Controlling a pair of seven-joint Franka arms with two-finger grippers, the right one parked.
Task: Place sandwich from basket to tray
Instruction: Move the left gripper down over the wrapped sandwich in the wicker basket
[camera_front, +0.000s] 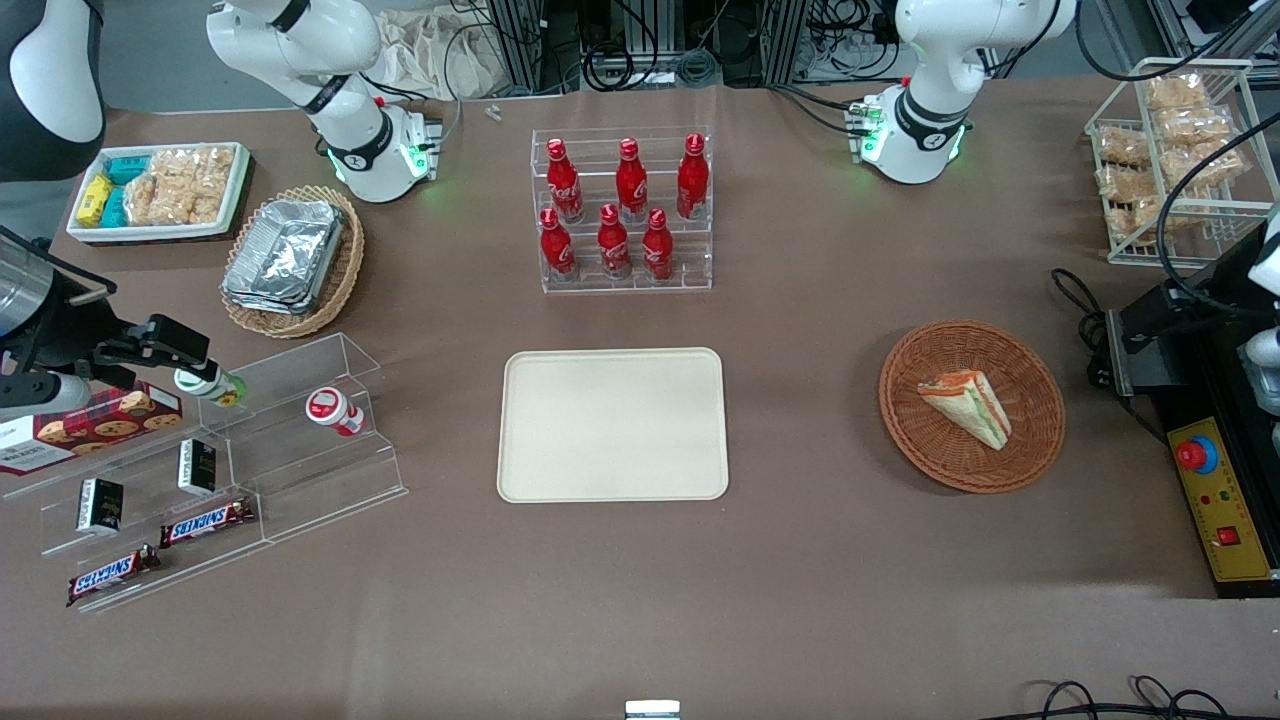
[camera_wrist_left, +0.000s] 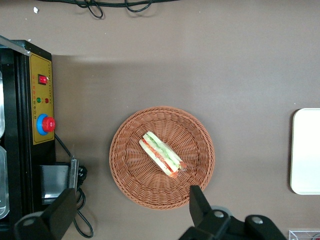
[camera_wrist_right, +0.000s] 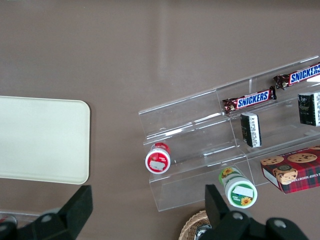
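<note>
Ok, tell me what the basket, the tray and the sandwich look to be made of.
Basket: woven wicker or rattan, reddish-brown, judging by its ribbed weave.
Tray: smooth matte beige, probably plastic or moulded fibre; no grain shows.
Sandwich: soft white bread with orange, red and green layers; real or replica is unclear.
The claw hangs open above the basket.

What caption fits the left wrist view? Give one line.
Open gripper hovers above the sandwich in the basket; tray empty.
</note>
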